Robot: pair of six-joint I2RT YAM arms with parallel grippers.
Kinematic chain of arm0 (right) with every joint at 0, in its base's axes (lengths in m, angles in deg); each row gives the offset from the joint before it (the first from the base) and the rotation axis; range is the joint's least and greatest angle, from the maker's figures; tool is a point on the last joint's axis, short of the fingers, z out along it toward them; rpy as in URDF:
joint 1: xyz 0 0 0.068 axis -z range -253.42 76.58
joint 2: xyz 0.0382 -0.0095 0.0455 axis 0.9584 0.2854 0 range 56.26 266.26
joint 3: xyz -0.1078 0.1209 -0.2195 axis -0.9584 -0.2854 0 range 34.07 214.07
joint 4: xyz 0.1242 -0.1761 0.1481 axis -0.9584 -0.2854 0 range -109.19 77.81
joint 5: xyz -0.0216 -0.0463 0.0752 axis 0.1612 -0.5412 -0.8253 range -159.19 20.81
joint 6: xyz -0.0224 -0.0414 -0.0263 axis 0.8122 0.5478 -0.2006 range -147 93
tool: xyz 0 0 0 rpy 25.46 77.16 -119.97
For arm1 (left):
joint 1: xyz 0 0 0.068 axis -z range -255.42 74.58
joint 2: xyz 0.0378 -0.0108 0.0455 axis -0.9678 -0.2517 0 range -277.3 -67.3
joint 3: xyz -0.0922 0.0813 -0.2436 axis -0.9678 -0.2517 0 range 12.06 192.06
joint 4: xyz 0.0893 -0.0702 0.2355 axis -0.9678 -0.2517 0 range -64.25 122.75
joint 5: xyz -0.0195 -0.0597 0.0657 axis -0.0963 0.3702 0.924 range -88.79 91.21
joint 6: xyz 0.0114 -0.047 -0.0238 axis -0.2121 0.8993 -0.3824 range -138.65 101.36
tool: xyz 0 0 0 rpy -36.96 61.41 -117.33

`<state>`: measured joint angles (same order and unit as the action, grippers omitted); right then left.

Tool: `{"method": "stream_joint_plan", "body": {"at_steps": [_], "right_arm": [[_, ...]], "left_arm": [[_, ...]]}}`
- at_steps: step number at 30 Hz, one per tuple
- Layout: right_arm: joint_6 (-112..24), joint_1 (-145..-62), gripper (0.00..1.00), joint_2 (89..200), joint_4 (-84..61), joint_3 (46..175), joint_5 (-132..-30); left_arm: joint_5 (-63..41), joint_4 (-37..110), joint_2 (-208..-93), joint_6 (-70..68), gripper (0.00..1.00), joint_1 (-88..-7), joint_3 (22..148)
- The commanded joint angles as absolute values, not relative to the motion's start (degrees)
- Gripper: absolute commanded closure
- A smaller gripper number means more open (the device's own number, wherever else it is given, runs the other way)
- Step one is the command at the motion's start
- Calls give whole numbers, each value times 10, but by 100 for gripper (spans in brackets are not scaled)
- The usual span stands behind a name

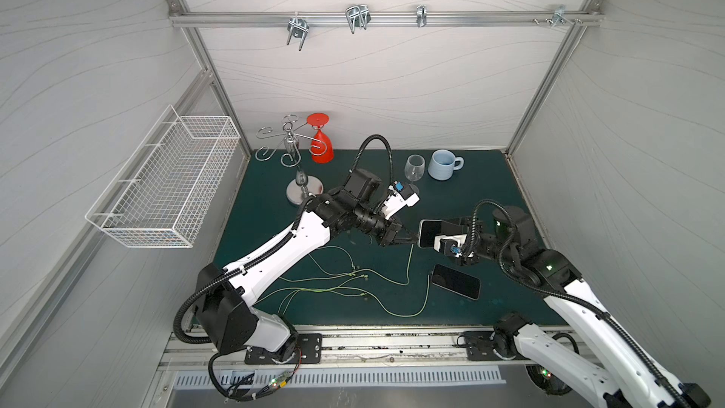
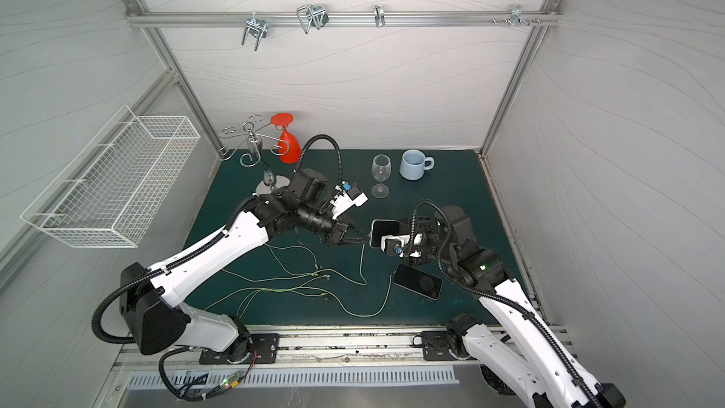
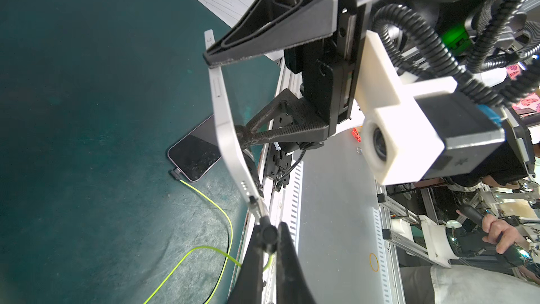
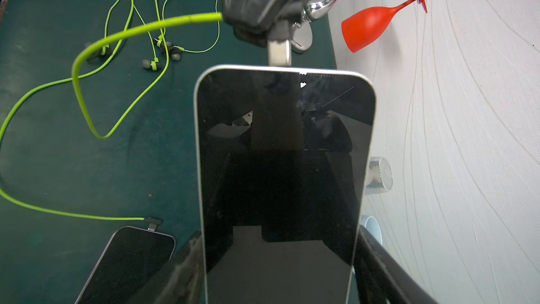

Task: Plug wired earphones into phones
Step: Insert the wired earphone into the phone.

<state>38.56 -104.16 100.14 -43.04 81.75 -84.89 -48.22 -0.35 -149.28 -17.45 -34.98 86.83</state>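
Two phones show in both top views. The flat phone (image 1: 457, 281) lies on the green desk (image 1: 490, 190), with a cord (image 1: 427, 296) running to its end. The raised phone (image 1: 425, 233) hangs above the desk in the right claw (image 1: 433, 235), which grips it across its width. The left claw (image 1: 410, 240) is closed at its free end. Loose earphones (image 1: 345, 280) sprawl between the arms.

From the left wrist, the left claw (image 3: 270, 241) pinches a dark plug (image 3: 268, 233) against the raised phone (image 3: 226, 130), seen edge-on. The flat phone (image 3: 194, 153) has the other plug (image 3: 175, 174) in its end.

From the right wrist, the dark plug (image 4: 279, 51) touches the end edge of the raised phone (image 4: 283, 171); how deep it sits is unclear. Earbuds (image 4: 152, 64) lie beyond on the desk.
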Motion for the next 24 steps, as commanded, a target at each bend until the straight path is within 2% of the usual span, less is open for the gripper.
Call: {"method": "stream_joint_plan", "body": {"at_steps": [1, 24], "right_arm": [[390, -1046, 43, 999, -406, 821, -874], [387, -1054, 43, 994, -400, 821, -868]], "left_arm": [[-476, 4, -1488, -187, 100, -349, 872], [-484, 13, -1498, -179, 100, -348, 869]]}}
